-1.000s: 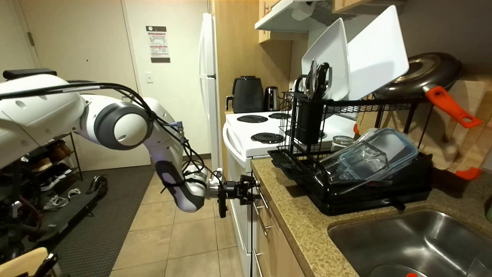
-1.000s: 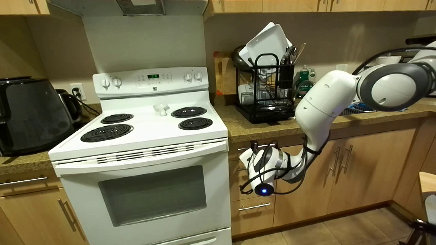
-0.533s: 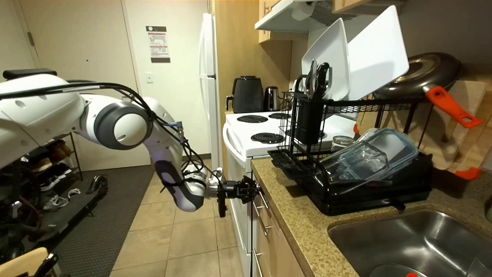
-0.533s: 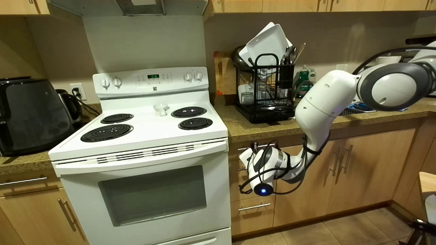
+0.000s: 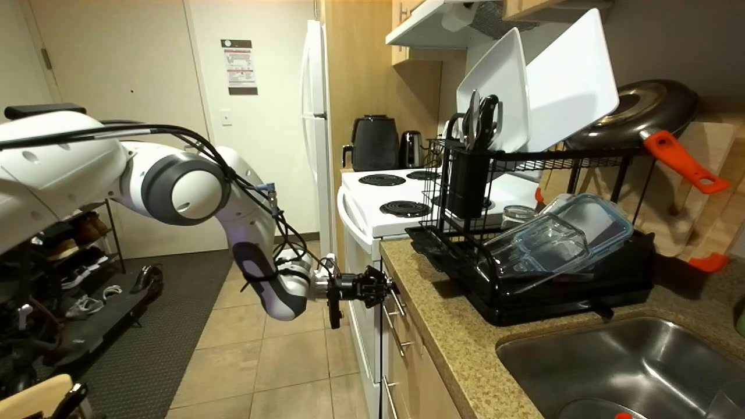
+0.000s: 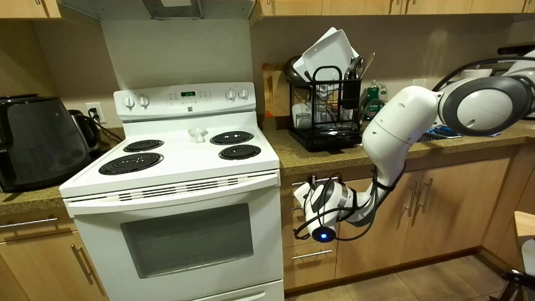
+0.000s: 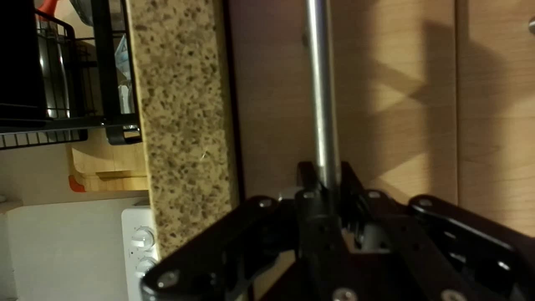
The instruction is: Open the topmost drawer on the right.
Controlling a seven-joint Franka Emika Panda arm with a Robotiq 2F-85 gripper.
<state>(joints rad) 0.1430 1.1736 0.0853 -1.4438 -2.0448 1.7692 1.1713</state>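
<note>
As wrist view (alone) shows, pincer (image 7: pixel 328 177) clasps handle (image 7: pixel 324 96).

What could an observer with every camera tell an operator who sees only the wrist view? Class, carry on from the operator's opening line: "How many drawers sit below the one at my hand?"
Observer: Two lie beneath the top drawer: a middle drawer and a bottom drawer.
Operator: Is the oven door open?
Observer: In an exterior view it looks shut.
Operator: And is anything on the stove top?
Observer: Yes, a small white object sits toward the back.
</note>
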